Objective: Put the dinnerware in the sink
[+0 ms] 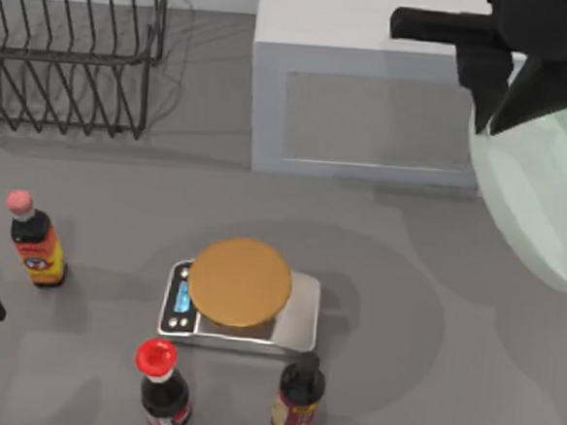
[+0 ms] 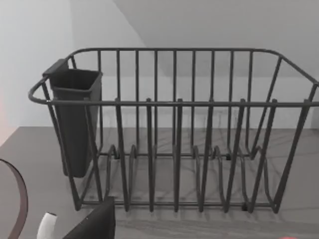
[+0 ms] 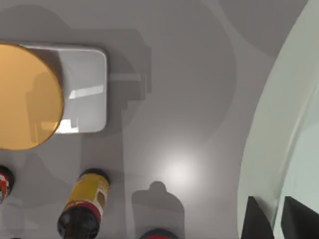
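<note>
The right end effector (image 1: 501, 116) is pinching the far rim of the dinnerware (image 1: 542, 206), holding it tilted above the surface's right edge; an edge grip this thin risks the plate slipping or swinging against the microwave (image 1: 369, 102)

Right gripper (image 1: 501, 126) at two o'clock grips the plate (image 1: 547, 207); scale (image 1: 242, 312) sits at six.

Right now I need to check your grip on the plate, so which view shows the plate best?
The top view: the plate hangs tilted at the right edge, its rim in the right gripper. The right wrist view shows its rim close up; the left wrist view faces a dish rack.
</note>
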